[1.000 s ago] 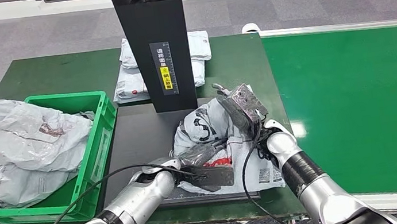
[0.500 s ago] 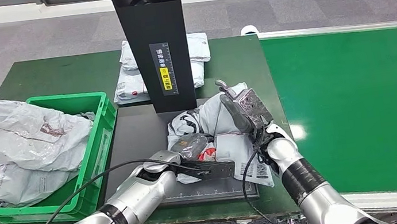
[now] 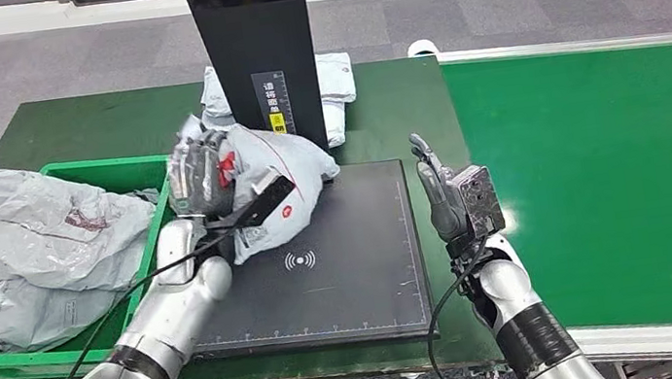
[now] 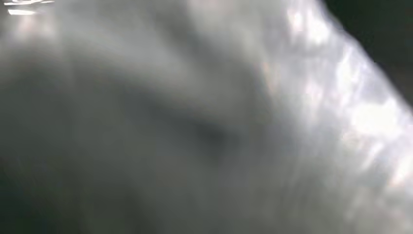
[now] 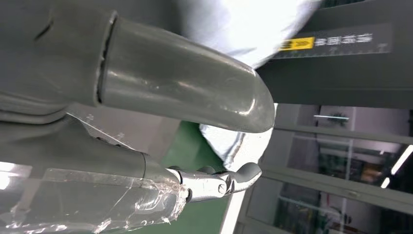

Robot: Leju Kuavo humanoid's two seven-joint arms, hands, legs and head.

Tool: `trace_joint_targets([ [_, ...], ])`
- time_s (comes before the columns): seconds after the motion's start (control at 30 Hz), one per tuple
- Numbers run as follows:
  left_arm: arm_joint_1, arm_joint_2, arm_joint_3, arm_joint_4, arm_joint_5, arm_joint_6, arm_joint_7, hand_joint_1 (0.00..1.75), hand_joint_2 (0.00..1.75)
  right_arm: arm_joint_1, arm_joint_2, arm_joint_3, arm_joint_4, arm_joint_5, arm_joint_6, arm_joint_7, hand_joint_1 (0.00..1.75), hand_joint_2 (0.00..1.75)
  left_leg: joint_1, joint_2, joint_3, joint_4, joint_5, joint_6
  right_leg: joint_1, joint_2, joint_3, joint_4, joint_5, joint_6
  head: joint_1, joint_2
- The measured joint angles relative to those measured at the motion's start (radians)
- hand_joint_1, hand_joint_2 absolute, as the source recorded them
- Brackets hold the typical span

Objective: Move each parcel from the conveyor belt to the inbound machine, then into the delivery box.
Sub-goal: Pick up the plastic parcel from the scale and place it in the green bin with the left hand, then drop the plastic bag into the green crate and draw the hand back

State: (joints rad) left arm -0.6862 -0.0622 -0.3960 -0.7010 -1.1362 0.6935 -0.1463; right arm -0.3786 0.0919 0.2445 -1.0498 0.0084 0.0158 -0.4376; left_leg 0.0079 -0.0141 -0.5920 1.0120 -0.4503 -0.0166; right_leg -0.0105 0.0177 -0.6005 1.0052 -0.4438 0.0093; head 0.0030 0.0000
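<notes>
My left hand [image 3: 199,173] grips a crumpled grey parcel [image 3: 282,170] with red print and holds it up over the left edge of the black inbound plate [image 3: 352,266], beside the green delivery box [image 3: 179,206]. The same grey plastic [image 4: 243,122] lies blurred right against the left wrist camera. My right hand [image 3: 456,198] stands upright at the plate's right edge, fingers apart, holding nothing. In the right wrist view its thumb [image 5: 185,83] and fingers [image 5: 219,180] are spread, with the parcel [image 5: 243,24] beyond them.
The black scanner post [image 3: 260,52] rises behind the plate, with more parcels [image 3: 334,77] on the table behind it. Several grey parcels [image 3: 36,249] fill the green box and spill over its left rim. The green conveyor belt [image 3: 603,164] runs along the right.
My left hand has lifted the parcel off the plate and carried it left and back toward the green box. My right hand has let go of it and drawn back to the plate's right edge.
</notes>
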Motion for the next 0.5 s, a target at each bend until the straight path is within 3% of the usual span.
trace_joint_targets([
  [0.13,0.038,0.02,0.193,-0.167,-0.121,0.003,-0.027,1.75,1.75,0.019,0.0,0.0,0.0,0.001,-0.005,0.0,0.0,0.0,0.0,0.001,-0.001,0.0,0.0,0.0,0.0,0.0,-0.002,0.0,0.0,0.0,0.0,0.0],
  [0.37,0.11,0.036,0.378,-0.397,-0.246,0.003,-0.045,1.75,1.75,0.027,-0.003,0.0,0.0,-0.002,-0.007,0.002,0.0,0.0,0.0,0.0,-0.003,0.0,0.0,0.0,0.0,0.0,-0.003,0.0,0.0,0.0,0.0,0.0],
  [0.5,0.147,0.076,0.505,-0.53,-0.288,0.003,-0.054,1.75,1.75,0.038,-0.013,-0.002,0.0,-0.012,-0.01,0.001,0.0,0.0,0.0,0.003,-0.003,0.0,-0.001,-0.001,0.0,0.003,-0.004,0.0,0.0,0.0,0.0,0.0],
])
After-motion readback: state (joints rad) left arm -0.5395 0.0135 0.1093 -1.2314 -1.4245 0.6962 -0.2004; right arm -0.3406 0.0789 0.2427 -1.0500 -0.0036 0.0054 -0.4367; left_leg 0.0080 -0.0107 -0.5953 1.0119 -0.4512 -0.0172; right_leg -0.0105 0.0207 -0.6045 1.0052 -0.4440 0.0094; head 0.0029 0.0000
